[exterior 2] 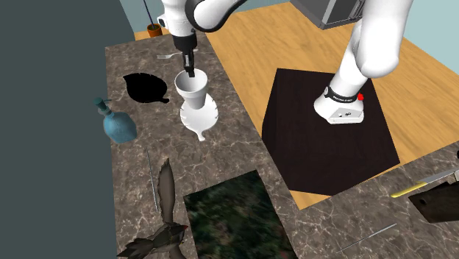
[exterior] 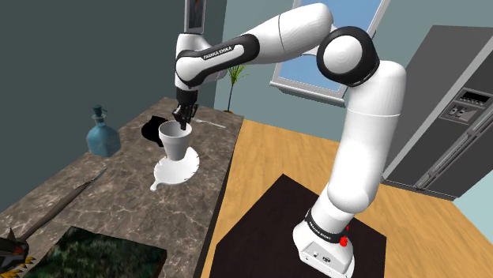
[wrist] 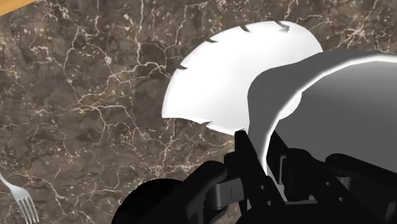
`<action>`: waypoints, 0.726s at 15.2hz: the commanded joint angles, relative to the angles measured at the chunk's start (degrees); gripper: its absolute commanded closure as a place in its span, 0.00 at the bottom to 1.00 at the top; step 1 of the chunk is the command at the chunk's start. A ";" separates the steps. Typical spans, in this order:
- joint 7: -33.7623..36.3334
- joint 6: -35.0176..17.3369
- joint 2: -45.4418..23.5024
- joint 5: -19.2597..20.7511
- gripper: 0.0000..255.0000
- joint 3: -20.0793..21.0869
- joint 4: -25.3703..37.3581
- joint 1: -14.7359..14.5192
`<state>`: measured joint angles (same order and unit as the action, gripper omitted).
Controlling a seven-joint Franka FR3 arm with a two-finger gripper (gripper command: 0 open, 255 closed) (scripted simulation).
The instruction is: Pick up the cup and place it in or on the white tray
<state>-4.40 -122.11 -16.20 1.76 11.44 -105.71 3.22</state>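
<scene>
Cup rim pinched in the jaws — arm stretched across, wrist straight down, over white tray

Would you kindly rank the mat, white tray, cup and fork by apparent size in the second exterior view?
1. dark mat
2. white tray and cup: too close to rank
3. fork

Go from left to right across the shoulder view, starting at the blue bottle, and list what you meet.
blue bottle → black leaf-shaped object → white cup → thin green plant → arm's white base → grey refrigerator. The white tray lies beneath the cup, so it is left out.
</scene>
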 commanded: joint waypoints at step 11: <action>0.46 -7.21 -3.93 0.95 1.00 -0.38 -3.30 -0.28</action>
<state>-3.99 -128.93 -19.91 2.65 11.08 -108.89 2.97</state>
